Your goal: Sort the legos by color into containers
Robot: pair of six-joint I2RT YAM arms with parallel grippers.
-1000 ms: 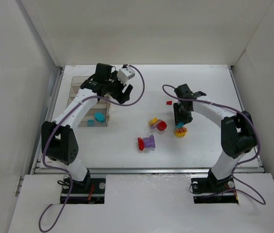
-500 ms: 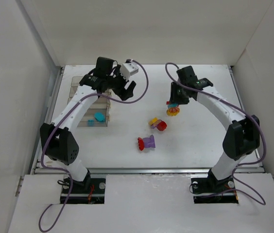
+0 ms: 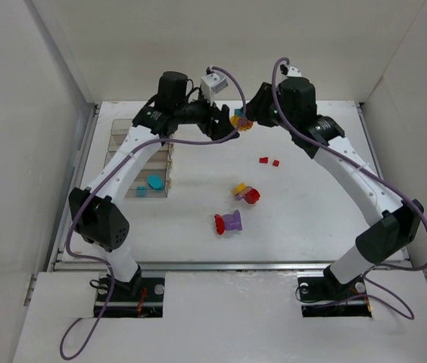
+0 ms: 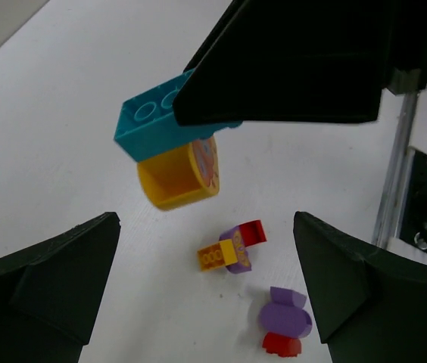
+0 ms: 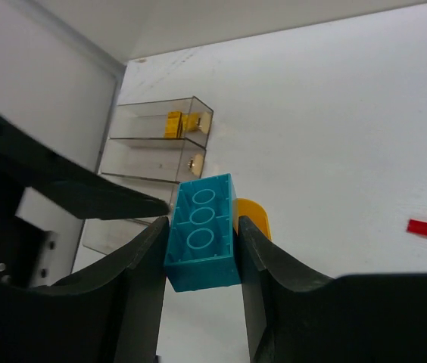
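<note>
My right gripper point(image 3: 245, 117) is shut on a cyan brick point(image 5: 201, 231) joined to a yellow rounded piece point(image 5: 257, 216), and holds this clump point(image 3: 239, 121) in the air over the far middle of the table. My left gripper point(image 3: 218, 125) is open and empty, just left of the clump; in the left wrist view the clump point(image 4: 169, 144) hangs above and between its fingers point(image 4: 54, 272). The clear containers point(image 3: 141, 162) stand at the left. The nearest bin holds cyan bricks point(image 3: 154, 181). The far bins hold yellow pieces point(image 5: 176, 122).
On the table lie two small red pieces point(image 3: 269, 161), a yellow-purple-red clump point(image 3: 245, 193) and a purple-red clump point(image 3: 229, 221). Both clumps show in the left wrist view point(image 4: 232, 246). White walls enclose the table on three sides.
My right gripper lifted the cyan-yellow clump off the table and carried it far and left. My left gripper swung right from just right of the containers and now faces the clump.
</note>
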